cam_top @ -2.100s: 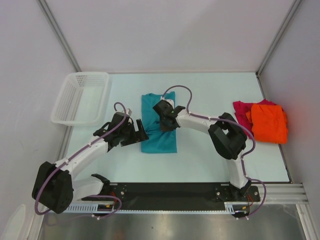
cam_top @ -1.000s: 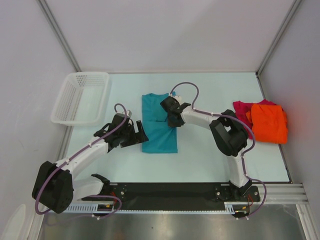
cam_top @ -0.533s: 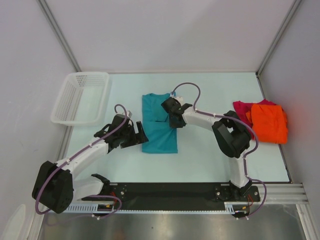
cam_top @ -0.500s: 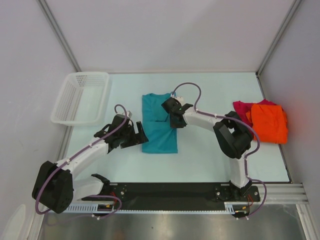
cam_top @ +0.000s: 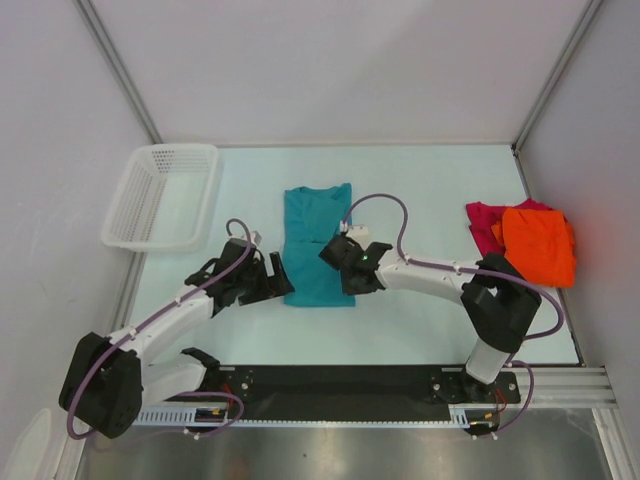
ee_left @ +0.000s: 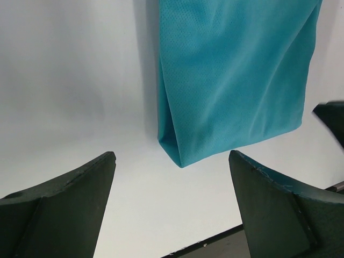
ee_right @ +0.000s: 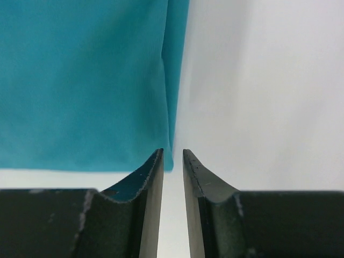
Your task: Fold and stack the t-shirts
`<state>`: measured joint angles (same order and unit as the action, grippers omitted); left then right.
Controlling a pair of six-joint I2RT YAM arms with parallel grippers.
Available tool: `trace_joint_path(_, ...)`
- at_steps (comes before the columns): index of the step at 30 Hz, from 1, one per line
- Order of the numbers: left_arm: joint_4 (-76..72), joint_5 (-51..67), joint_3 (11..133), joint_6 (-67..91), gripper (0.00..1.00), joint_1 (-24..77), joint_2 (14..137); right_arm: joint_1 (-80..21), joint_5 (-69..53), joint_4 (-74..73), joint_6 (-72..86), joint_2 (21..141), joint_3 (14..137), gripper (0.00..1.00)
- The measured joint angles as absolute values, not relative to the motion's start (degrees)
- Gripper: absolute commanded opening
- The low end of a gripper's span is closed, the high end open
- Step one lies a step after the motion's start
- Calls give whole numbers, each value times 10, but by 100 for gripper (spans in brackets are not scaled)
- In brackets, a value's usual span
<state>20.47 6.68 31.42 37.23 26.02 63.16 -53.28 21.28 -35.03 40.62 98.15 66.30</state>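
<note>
**Operator:** Where is the teal t-shirt [cam_top: 318, 245]?

**Me:** It lies flat on the counter [cam_top: 430, 190] between my two arms, folded into a long narrow strip that runs away from me.

**Operator:** And your end effectors?

**Me:** My left end effector [ee_left: 172, 157] is spread wide and empty, lined up with the strip's near left corner. My right end effector [ee_right: 172, 155] sits at the near right corner. Its fingers are almost pressed together, with a thin slit between them and nothing pinched.

**Operator:** Why those spots?

**Me:** I judge the near hem needs a grip at both corners so it can be carried over the far end, halving the strip.

**Operator:** The other shirts?

**Me:** The orange t-shirt [cam_top: 540, 248] lies partly over the magenta t-shirt [cam_top: 480, 218] at the right edge, loosely heaped and not yet folded.
</note>
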Motion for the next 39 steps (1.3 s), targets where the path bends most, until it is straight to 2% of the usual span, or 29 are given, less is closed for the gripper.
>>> trace_joint_path(8, 189, 67, 288, 375, 92, 261, 627, -589, 211, -370, 453, 987, 645, 28)
trace_joint_path(28, 109, 66, 316, 375, 90, 305, 737, -576, 221, -374, 464, 999, 632, 28)
trace_joint_path(34, 107, 66, 317, 376, 82, 311, 739, -568, 220, -370, 465, 999, 619, 28)
trace_joint_path(39, 102, 68, 310, 376, 72, 312, 738, -562, 221, -360, 466, 999, 606, 28)
